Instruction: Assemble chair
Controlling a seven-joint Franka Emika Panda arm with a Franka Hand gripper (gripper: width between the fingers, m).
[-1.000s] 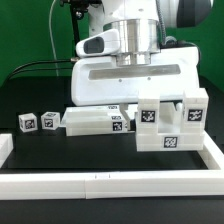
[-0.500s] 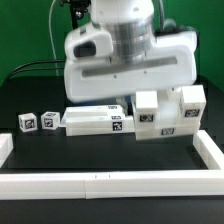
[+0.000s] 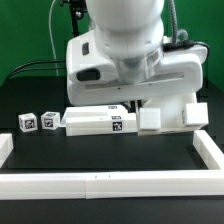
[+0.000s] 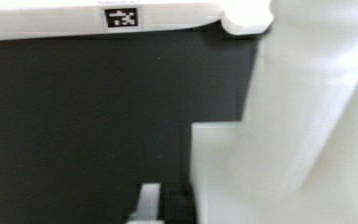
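Looking at the chair parts [image 3: 95, 120] here, all strung out in a row toward the back of the black table [image 3: 110, 155]. From the exterior view's left: two small cubes [image 3: 25, 122] side by side with tags facing out. Then a long slab [image 3: 90, 119] lying flat just beside them, tag near its far end. Then the two square prongs of one U-shaped white piece, held up by the gripper, off at the exterior view's right. Can't see the tops of those two prongs, thanks to the big white arm [image 3: 130, 60] hanging low right over them. Boxed in by a white border rail [image 3: 100, 182] across the front and up both sides.

Now the gripper [image 4: 151, 205]. Can just make out its dark fingers in the exterior view, right below the arm's housing around the gap between slab and U-shaped piece. In the wrist view, only catching the fingers [image 4: 149, 198] as a thin pale sliver, clenched right down. Sitting just beside a stepped white piece [image 4: 220, 170] and a tall white upright [image 4: 318, 90], with a tagged white piece [image 4: 87, 12] further off across bare table. Pinching the U-shaped piece.
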